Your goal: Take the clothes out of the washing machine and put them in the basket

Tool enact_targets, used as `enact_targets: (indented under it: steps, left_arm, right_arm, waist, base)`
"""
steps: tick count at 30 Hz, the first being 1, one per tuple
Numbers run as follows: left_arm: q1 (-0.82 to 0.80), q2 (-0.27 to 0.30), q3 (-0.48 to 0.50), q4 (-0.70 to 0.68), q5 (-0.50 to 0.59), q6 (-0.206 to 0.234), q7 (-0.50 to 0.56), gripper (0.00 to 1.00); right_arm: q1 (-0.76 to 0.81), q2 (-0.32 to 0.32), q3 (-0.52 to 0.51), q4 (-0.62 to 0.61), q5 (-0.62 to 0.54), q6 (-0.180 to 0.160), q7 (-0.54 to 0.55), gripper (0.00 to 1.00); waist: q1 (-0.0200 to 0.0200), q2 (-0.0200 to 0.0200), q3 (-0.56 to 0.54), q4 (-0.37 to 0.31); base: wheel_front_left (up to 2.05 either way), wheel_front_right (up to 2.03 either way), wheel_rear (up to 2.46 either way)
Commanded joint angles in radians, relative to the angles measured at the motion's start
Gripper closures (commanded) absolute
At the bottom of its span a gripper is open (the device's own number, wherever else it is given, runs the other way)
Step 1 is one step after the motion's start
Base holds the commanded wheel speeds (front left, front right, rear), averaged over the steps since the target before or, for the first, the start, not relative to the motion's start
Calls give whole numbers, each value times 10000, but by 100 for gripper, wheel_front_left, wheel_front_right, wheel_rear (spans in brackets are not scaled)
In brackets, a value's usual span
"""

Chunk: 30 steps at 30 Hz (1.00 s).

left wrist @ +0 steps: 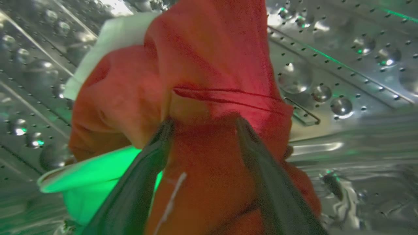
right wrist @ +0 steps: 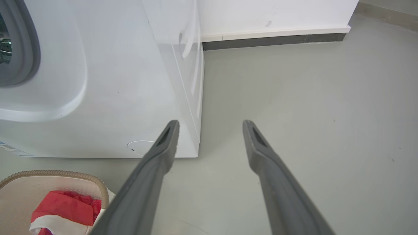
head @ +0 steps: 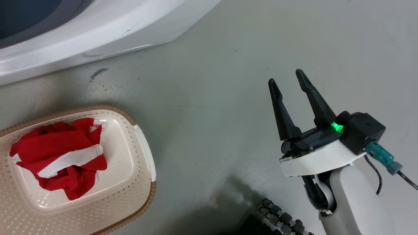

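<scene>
You've got the washing machine at upper left of the head view, grey floor below it. Basket lower left, red-and-white clothes heaped inside. Left wrist view: another red garment mid-frame in the steel drum, your left claw spread wide, fabric between its fingers. Right claw released, over bare floor at right.

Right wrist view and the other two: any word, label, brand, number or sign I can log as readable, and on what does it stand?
No text can be read in any of the three views.
Label strip low on the washing machine front: bluish print, too small to read.
</scene>
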Motion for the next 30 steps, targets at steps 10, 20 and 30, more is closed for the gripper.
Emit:
enact_targets:
  steps: [10,20,30]
  left_arm:
    - [71,98,-136,-26,-83,430,894,100]
    - [1275,75,-7,-1041,-366,946,-1729,100]
    - [3322,-420,515,-918,-1176,973,-5265,100]
  right_arm:
    - [44,18,214,-60,133,-7,-26,0]
    - [210,17,-32,147,-139,-7,-26,0]
    - [685,12,-475,447,-683,-7,-25,0]
  waist:
    - [-1,-1,-92,-109]
    - [-1,-1,-833,147]
    - [-1,-1,-2511,669]
  base:
    - [0,0,0]
    - [0,0,0]
    - [0,0,0]
